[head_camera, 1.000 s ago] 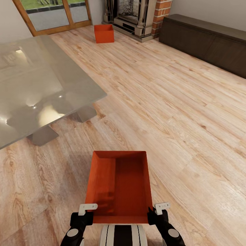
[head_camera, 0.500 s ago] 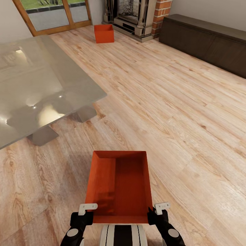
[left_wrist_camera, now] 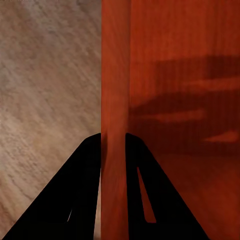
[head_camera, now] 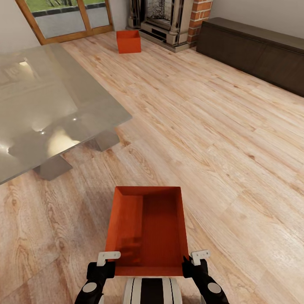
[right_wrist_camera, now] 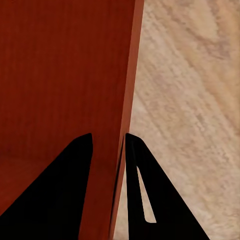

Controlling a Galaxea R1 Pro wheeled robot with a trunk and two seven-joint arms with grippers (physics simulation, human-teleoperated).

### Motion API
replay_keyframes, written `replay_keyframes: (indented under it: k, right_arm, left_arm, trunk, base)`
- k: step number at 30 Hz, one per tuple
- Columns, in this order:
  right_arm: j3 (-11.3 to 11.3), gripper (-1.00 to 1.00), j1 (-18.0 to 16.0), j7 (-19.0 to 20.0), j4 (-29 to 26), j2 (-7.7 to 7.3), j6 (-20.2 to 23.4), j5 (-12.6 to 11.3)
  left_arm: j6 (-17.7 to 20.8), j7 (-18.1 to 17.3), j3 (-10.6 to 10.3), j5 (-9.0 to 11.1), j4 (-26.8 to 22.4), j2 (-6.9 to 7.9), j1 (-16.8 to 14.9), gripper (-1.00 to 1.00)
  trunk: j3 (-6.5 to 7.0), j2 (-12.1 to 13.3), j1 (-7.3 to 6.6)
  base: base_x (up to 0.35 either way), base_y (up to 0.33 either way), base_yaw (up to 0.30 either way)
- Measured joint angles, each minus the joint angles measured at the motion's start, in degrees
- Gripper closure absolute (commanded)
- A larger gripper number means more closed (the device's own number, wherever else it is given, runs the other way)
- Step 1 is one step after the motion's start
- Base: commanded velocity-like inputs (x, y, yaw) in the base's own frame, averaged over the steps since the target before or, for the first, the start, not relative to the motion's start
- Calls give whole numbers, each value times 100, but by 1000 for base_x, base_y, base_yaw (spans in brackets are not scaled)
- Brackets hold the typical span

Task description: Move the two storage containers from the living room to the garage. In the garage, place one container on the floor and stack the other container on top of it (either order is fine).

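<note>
Writing: none legible | left gripper (left_wrist_camera: 112, 145) and right gripper (right_wrist_camera: 108, 145) – each pinching a side wall of near storage container (head_camera: 145, 228) | second container (head_camera: 128, 41) far ahead by fireplace (head_camera: 162, 19) | wood-plank floor (head_camera: 219, 139) open ahead – glass table (head_camera: 46, 105) forward-left

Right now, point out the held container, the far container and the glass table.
held container (head_camera: 158, 228), head view, ribbed base inside.
far container (head_camera: 128, 43), head view, front wall.
glass table (head_camera: 50, 97), head view, bare top.
</note>
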Motion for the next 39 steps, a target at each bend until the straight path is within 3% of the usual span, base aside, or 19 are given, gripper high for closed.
replay_keyframes:
  k: [39]
  right_arm:
    - [0, 100, 0, 1, -4, -1, 0, 1]
  left_arm:
    - [19, -5, -1, -19, -5, 0, -4, 100]
  trunk:
    - [0, 0, 0]
  base:
    - [0, 0, 0]
